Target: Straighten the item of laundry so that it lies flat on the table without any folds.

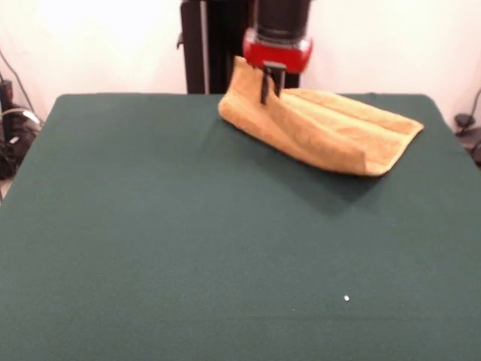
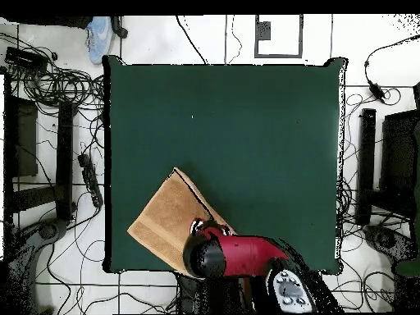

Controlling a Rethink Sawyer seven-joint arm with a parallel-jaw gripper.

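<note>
The orange-yellow towel [image 1: 331,128] lies folded at the table's far side, near the pedestal. One end of it is lifted into a peak at my gripper [image 1: 271,84]; the rest slopes down to the right and rests on the dark green table [image 1: 188,241]. The gripper's dark fingers are shut on the towel's raised edge. In the overhead view the towel [image 2: 164,217] lies slanted at the table's [image 2: 238,131] lower left, close to the edge. The red arm head covers the gripper [image 2: 203,234] and that end of the towel.
The black pedestal [image 1: 210,45] stands just behind the towel. A small white speck [image 1: 346,298] lies on the near cloth. Cables [image 2: 57,123] and black stands [image 2: 369,164] sit on the floor along both sides of the table.
</note>
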